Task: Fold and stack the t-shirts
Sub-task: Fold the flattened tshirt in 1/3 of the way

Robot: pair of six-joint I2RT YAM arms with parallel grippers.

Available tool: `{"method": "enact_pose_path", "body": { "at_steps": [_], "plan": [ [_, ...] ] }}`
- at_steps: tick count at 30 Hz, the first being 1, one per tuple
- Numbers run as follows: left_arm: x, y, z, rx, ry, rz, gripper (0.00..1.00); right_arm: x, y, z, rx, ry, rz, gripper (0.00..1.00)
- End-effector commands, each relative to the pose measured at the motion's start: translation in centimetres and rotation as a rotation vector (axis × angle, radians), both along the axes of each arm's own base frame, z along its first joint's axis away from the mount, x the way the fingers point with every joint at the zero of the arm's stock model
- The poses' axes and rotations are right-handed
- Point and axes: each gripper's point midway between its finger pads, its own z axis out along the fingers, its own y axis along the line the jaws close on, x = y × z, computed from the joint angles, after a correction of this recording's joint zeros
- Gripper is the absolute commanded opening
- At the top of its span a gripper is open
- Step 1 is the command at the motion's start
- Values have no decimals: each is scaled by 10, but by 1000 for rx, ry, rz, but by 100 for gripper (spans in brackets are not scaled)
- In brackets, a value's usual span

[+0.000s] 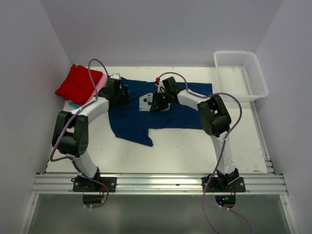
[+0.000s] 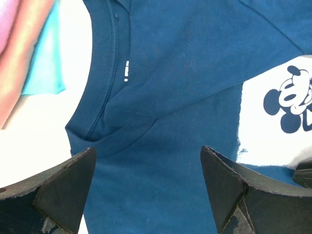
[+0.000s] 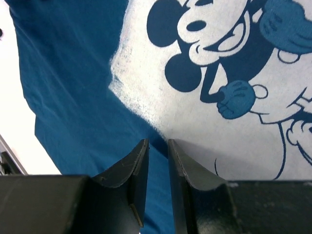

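Find navy tee (image 1: pixel 131 122) spread at centre of counter (image 1: pixel 195 151), collar (image 2: pixel 100 83) toward 9 o'clock, folded red tee (image 1: pixel 79 84) at 10 o'clock. Note left jaws gaping wide above collar, holding nothing; right jaws nearly together at print (image 3: pixel 195 126) edge, pinch on cloth impossible to tell. Smooth wrinkles first, grip both layers at matching edges, fold evenly, keep print centred.
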Motion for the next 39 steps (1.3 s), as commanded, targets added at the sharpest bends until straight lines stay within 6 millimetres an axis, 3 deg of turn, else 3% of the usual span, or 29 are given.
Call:
{"method": "enact_pose_path", "body": {
  "at_steps": [1, 5, 11, 18, 27, 30, 31, 34, 39],
  "plan": [
    [6, 9, 11, -16, -72, 44, 91, -2, 1, 26, 25, -58, 24, 27],
    [13, 15, -13, -98, -27, 42, 85, -10, -4, 26, 12, -57, 36, 26],
    [25, 22, -30, -165, -36, 48, 79, -19, -9, 22, 4, -52, 45, 25],
    [42, 7, -20, -245, -136, -27, 76, -24, -12, 15, -5, -38, 47, 24],
    [43, -12, -7, -326, -199, -121, 68, -26, -15, 9, -14, -27, 49, 21],
    [43, -14, -5, -341, -194, -132, 50, -27, -16, 9, -17, -27, 47, 19],
    [43, -15, -1, -345, -199, -137, 34, -27, -16, 9, -18, -31, 46, 17],
    [41, -16, 10, -353, -215, -140, 2, -26, -16, 12, -14, -38, 45, 10],
    [49, -17, 34, -360, -252, -142, 0, -21, -8, 19, 22, -40, 36, 3]
  ]
}}
